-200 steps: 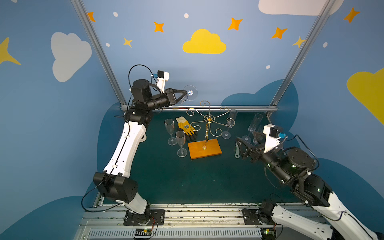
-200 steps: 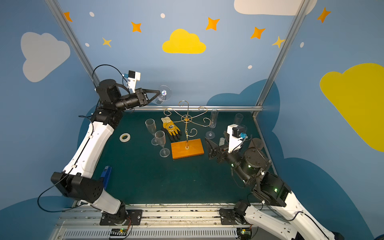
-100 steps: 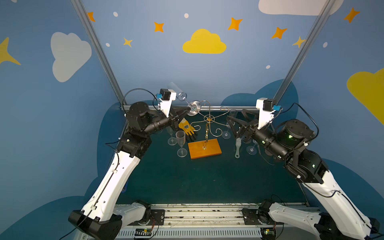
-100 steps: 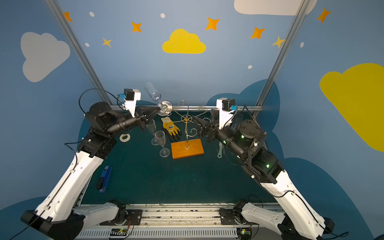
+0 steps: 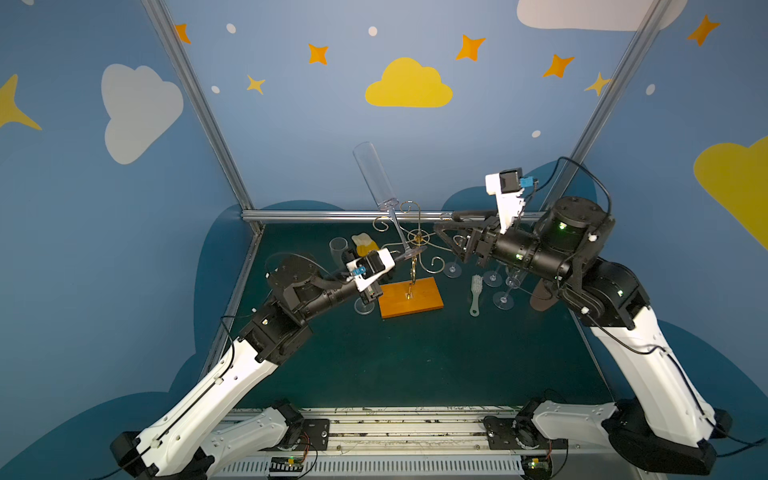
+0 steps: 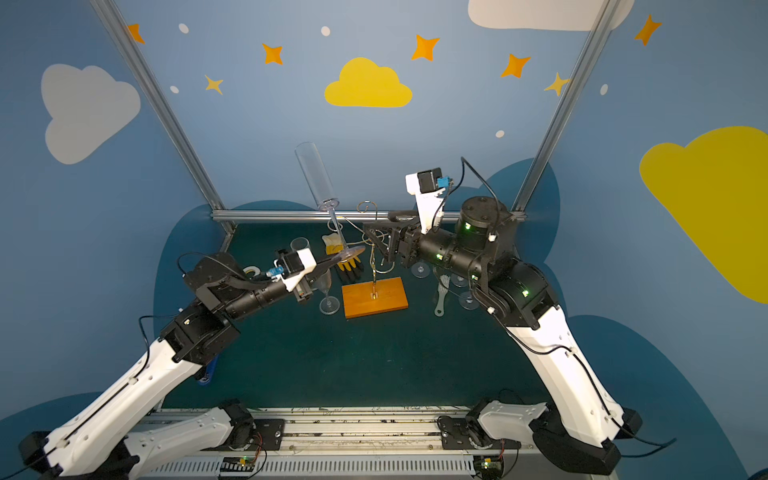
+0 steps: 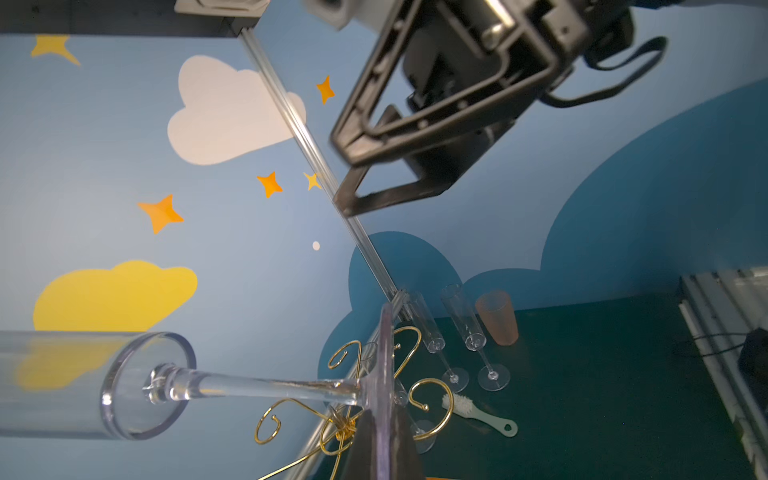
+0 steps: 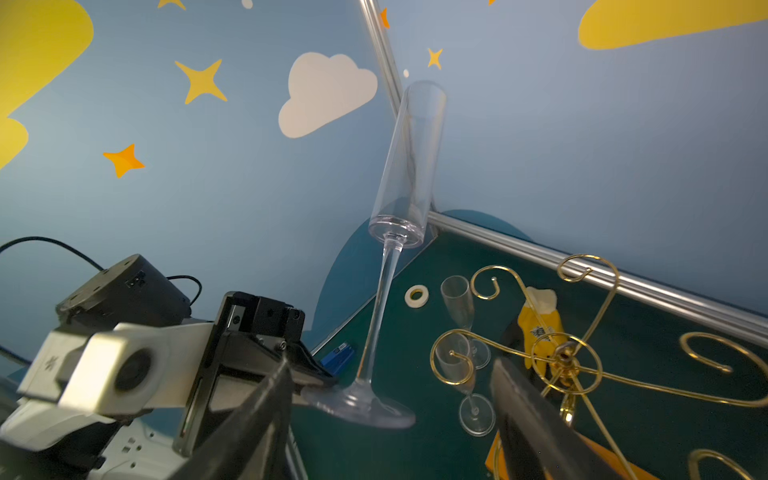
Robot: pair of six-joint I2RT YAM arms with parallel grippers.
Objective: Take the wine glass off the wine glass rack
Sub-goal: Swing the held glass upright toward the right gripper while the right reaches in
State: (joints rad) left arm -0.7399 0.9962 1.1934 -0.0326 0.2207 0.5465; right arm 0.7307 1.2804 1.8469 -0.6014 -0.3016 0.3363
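We hold the wine glass (image 5: 374, 174) by its flat foot w/ the L gripper (image 6: 338, 258), which is shut tight on the foot's edge. The glass is up in the air, bowl up & tipped a bit, just beside the top of the wine glass rack (image 5: 419, 297). From the R wrist view it looks free of the rack's curly arms, not hung on any.

The R gripper (image 5: 446, 243) is open w/ its jaws wide apart. It is up by the rack's top, near the glass foot, & holds nothing.

We think the job now is to get the glass clear & set it down, maybe w/ R helping at the stem. To do it well we go slow, b/c the tall bowl could swing. If R takes the stem, it should close softly, low down, & L lets go only after.

In the way: the curly arms sit right by the foot & can hook it. R's jaws are close to the wires too. On the table (image 5: 415, 365) are a yellow glove (image 8: 540, 328), a tape roll (image 8: 417, 296), a brush (image 5: 476, 295), an orange cup (image 7: 498, 318) & other glasses (image 7: 469, 320). We need a bare spot so we don't knock them.
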